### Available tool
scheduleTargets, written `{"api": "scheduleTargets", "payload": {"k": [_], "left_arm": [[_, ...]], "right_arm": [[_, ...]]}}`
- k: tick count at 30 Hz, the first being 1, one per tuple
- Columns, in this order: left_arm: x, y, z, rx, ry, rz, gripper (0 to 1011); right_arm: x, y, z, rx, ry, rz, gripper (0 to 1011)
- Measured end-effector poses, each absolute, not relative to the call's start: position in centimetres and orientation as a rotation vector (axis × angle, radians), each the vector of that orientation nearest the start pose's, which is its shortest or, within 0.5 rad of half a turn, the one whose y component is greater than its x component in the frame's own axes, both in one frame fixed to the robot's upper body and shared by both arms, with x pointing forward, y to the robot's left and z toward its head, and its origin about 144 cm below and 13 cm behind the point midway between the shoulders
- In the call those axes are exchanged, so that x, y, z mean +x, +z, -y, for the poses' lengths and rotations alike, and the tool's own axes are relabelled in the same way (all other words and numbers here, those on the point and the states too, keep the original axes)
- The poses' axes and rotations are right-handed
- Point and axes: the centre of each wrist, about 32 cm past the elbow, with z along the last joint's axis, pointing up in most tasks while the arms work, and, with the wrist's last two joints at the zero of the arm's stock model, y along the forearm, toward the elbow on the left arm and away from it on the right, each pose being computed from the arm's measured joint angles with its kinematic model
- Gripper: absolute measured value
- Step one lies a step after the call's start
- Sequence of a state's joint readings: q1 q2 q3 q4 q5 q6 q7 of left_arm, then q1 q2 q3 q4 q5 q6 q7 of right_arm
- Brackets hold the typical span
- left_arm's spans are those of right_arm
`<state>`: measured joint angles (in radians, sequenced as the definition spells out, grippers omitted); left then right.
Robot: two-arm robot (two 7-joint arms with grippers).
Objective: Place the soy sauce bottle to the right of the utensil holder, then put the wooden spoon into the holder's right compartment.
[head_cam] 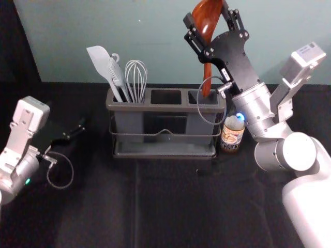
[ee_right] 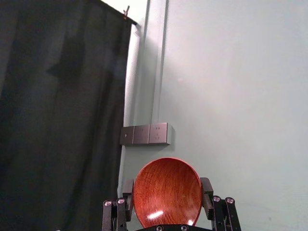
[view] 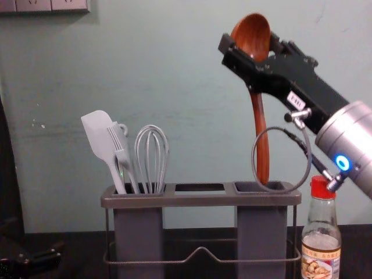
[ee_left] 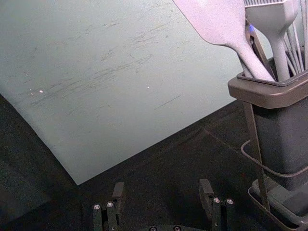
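Observation:
The right gripper (head_cam: pixel 208 16) holds the wooden spoon (head_cam: pixel 207 26) upright by its bowl, handle down. In the right wrist view the right gripper (ee_right: pixel 166 186) has a finger against each side of the spoon's bowl (ee_right: pixel 167 192). The handle's lower end is at the rim of the right compartment (view: pixel 243 187) of the utensil holder (view: pixel 200 199); whether it dips inside I cannot tell. Beside the holder's right end stands the soy sauce bottle (head_cam: pixel 232 135), red-capped in the chest view. The left gripper (head_cam: pixel 77 130) is parked left of the holder; in its wrist view the left gripper (ee_left: pixel 161 195) is open and empty.
A spatula (view: pixel 100 136), a brush (view: pixel 121 148) and a whisk (view: pixel 152 154) stand in the holder's left compartment. The middle compartment (head_cam: pixel 166 96) is empty. Behind the black-covered table (head_cam: pixel 155 206) rises a pale wall.

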<state>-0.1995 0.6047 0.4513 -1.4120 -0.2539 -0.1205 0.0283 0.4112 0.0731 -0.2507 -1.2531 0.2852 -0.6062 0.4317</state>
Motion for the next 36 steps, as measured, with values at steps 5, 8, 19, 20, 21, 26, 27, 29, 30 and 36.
{"api": "scheduleTargets", "payload": {"k": [5, 8, 19, 20, 21, 26, 27, 29, 30, 36], "left_arm": [[48.9, 114.0, -31.0, 0.304, 1.248, 0.285, 1000], [48.9, 114.0, -31.0, 0.304, 1.248, 0.285, 1000], [48.9, 114.0, -31.0, 0.304, 1.248, 0.285, 1000], [48.9, 114.0, -31.0, 0.304, 1.248, 0.285, 1000], [48.9, 114.0, -31.0, 0.304, 1.248, 0.285, 1000], [48.9, 114.0, -31.0, 0.304, 1.248, 0.285, 1000], [48.9, 114.0, -31.0, 0.304, 1.248, 0.285, 1000], [48.9, 114.0, -31.0, 0.304, 1.248, 0.285, 1000], [48.9, 114.0, -31.0, 0.304, 1.248, 0.285, 1000], [48.9, 114.0, -31.0, 0.304, 1.248, 0.285, 1000]], "right_arm": [[56.7, 118.5, 17.9, 0.538, -0.922, 0.453, 837], [56.7, 117.7, 17.8, 0.537, -0.921, 0.44, 837], [56.5, 114.9, 17.5, 0.511, -0.933, 0.404, 838], [56.5, 114.9, 17.5, 0.511, -0.933, 0.404, 837], [56.4, 114.5, 17.5, 0.506, -0.935, 0.399, 838], [56.1, 113.4, 17.5, 0.494, -0.942, 0.38, 837], [56.0, 113.1, 17.6, 0.49, -0.944, 0.374, 838], [55.9, 112.9, 17.6, 0.486, -0.945, 0.369, 838], [55.8, 112.6, 17.7, 0.483, -0.946, 0.363, 838], [55.4, 111.7, 17.8, 0.475, -0.949, 0.345, 838]]}}
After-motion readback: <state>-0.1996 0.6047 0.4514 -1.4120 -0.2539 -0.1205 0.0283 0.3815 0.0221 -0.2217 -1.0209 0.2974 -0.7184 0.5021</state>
